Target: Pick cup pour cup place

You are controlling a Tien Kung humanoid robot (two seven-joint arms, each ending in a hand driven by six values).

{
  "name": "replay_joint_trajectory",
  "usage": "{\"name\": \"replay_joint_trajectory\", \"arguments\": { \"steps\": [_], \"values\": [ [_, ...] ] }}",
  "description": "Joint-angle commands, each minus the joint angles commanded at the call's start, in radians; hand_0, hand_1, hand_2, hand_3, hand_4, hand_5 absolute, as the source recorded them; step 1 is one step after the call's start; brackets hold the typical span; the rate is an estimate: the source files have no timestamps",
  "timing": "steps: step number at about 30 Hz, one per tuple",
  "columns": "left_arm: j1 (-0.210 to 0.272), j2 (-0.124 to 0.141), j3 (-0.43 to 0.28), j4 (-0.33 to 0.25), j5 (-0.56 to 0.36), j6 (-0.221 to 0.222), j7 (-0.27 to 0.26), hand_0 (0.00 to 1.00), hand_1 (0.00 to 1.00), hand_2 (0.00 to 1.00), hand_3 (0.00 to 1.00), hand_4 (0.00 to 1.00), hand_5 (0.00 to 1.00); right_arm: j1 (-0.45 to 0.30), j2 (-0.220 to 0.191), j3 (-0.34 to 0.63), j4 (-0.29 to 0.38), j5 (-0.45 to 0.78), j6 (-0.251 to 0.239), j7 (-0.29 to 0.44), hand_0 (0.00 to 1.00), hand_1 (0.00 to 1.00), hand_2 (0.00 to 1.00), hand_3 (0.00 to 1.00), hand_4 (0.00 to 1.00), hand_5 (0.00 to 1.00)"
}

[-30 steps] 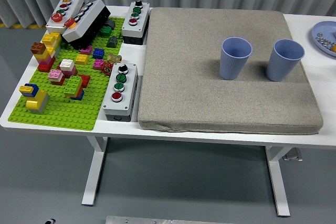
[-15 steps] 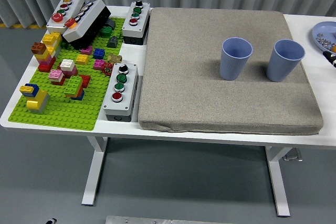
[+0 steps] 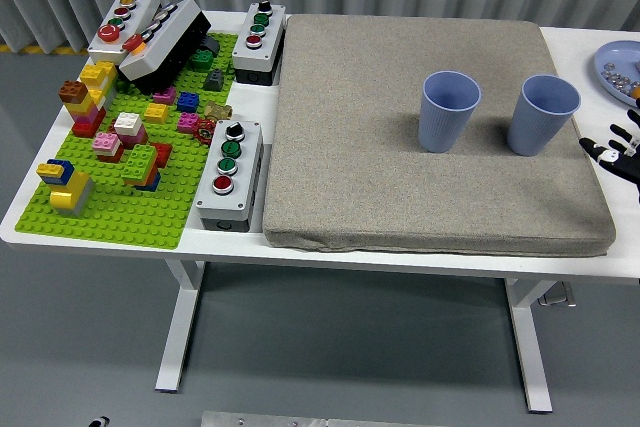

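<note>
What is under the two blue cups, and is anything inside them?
Both the left cup and the right cup stand upright on the grey mat, which covers the white table. Their visible insides look empty; the bottoms are partly hidden.

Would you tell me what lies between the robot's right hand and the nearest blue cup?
Only bare grey mat separates the right hand from the blue cup, seen in the head view.

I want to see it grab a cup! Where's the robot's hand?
In the head view, the right hand is just coming in at the picture's right edge, fingers spread, beside the right cup on the grey mat.
</note>
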Motion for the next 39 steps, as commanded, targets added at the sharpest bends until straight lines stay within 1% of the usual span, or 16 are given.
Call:
{"name": "replay_joint_trajectory", "arguments": {
  "steps": [2,6,8,16,24,25,28,30,31,36,37,39],
  "values": [
    [0.001,0.001,0.008,0.000,-0.006,0.000,-0.001,0.833,0.817,0.885,0.823,0.643,0.998,0.002,0.004,-0.017,-0.019,0.000,0.001,0.005,0.900,0.865,0.961,0.965,0.899,0.299],
    [0.001,0.001,0.014,0.000,-0.011,-0.001,-0.001,0.833,0.817,0.885,0.823,0.643,0.998,0.008,0.008,-0.027,-0.034,0.004,0.002,0.009,0.900,0.865,0.961,0.965,0.899,0.299],
    [0.001,0.003,0.020,0.000,-0.016,-0.001,-0.002,0.834,0.816,0.884,0.822,0.642,0.998,0.022,0.012,-0.037,-0.057,0.008,0.005,0.012,0.897,0.870,0.960,0.960,0.894,0.311],
    [0.001,0.005,0.034,0.000,-0.023,0.000,-0.003,0.833,0.817,0.884,0.822,0.640,0.998,0.057,0.027,-0.069,-0.114,0.022,0.008,0.017,0.900,0.867,0.961,0.951,0.890,0.313],
    [-0.005,0.006,0.039,0.000,-0.027,-0.001,-0.004,0.832,0.816,0.882,0.822,0.640,0.998,0.090,0.034,-0.095,-0.149,0.039,0.016,0.027,0.901,0.868,0.961,0.950,0.889,0.317],
    [-0.005,0.006,0.039,0.000,-0.027,-0.001,-0.004,0.832,0.816,0.883,0.821,0.639,0.998,0.093,0.034,-0.097,-0.152,0.039,0.018,0.028,0.925,0.882,0.970,0.960,0.888,0.321],
    [-0.006,0.005,0.040,0.000,-0.028,-0.001,-0.005,0.832,0.816,0.883,0.821,0.639,0.998,0.111,0.032,-0.105,-0.170,0.034,0.039,0.031,0.925,0.882,0.970,0.960,0.888,0.321],
    [-0.007,0.005,0.041,0.000,-0.029,0.000,-0.006,0.832,0.816,0.883,0.821,0.639,0.998,0.121,0.033,-0.107,-0.180,0.033,0.040,0.032,0.925,0.882,0.970,0.960,0.888,0.321],
    [-0.007,0.005,0.041,0.000,-0.030,0.000,-0.006,0.832,0.815,0.882,0.820,0.639,0.998,0.126,0.032,-0.109,-0.183,0.030,0.038,0.032,0.995,0.910,0.989,0.967,0.888,0.339],
    [-0.010,0.005,0.045,0.000,-0.031,-0.001,-0.006,0.832,0.815,0.882,0.820,0.639,0.998,0.139,0.033,-0.118,-0.190,0.035,0.039,0.031,0.995,0.910,0.989,0.967,0.888,0.339],
    [-0.010,0.006,0.046,0.000,-0.031,-0.001,-0.006,0.832,0.815,0.881,0.819,0.639,0.998,0.142,0.034,-0.121,-0.194,0.036,0.039,0.031,0.998,0.904,0.988,0.963,0.889,0.358],
    [-0.011,0.006,0.048,0.000,-0.031,-0.001,-0.006,0.832,0.815,0.881,0.819,0.639,0.998,0.147,0.036,-0.124,-0.199,0.042,0.039,0.033,0.998,0.904,0.988,0.963,0.889,0.358]
  ]
}}
